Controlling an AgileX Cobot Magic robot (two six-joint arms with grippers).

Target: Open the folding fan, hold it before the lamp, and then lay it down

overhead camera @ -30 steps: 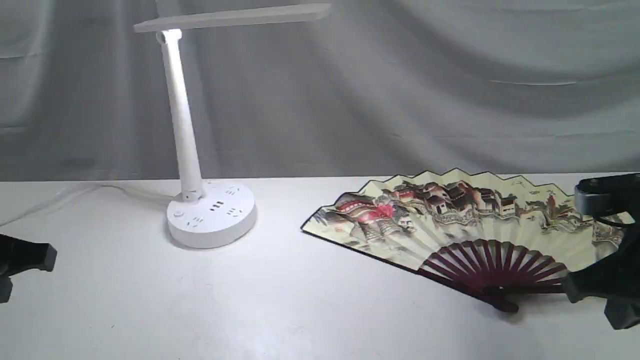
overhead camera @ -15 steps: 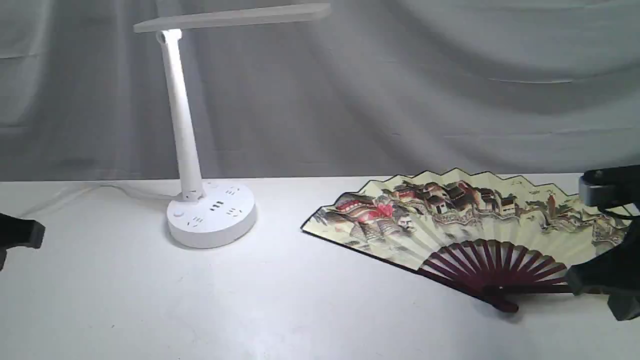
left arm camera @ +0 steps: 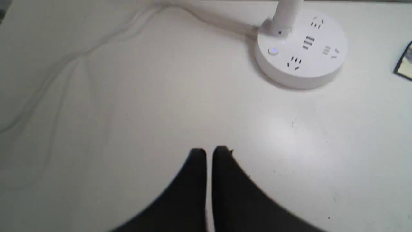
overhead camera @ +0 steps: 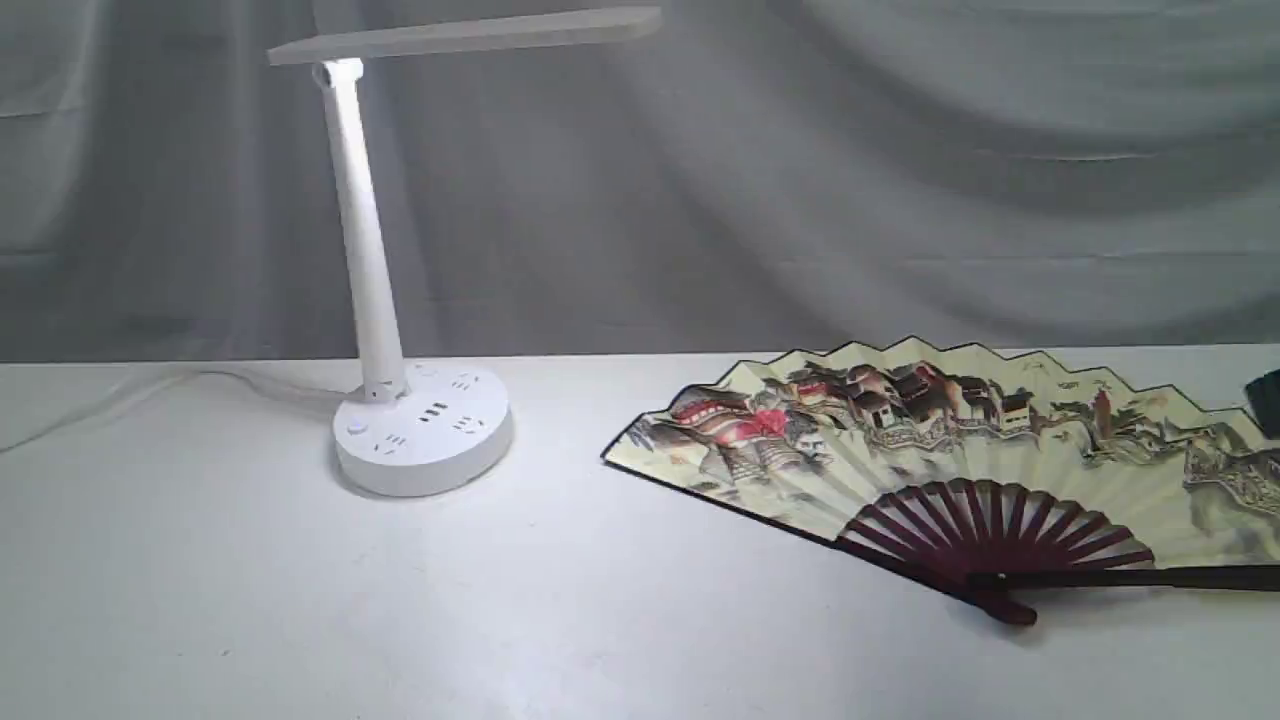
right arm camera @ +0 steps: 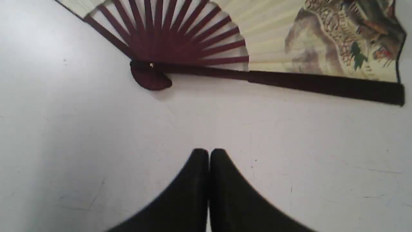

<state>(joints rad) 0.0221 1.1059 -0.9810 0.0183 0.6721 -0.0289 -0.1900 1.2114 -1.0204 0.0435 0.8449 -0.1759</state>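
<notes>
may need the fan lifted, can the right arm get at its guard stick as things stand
Probably yes. The right end effector, shut and empty, faces the folding fan, and only bare table lies between it and the guard stick.

Three cameras, one worktop [overhead camera: 250, 600]
Exterior looks low across it; close overhead, left wrist shares the lamp [left arm camera: 301, 51], right wrist the fan [right arm camera: 267, 38].

staged lab setup: bare white table [overhead camera: 200, 600], grey draped cloth backdrop [overhead camera: 900, 200].
</notes>
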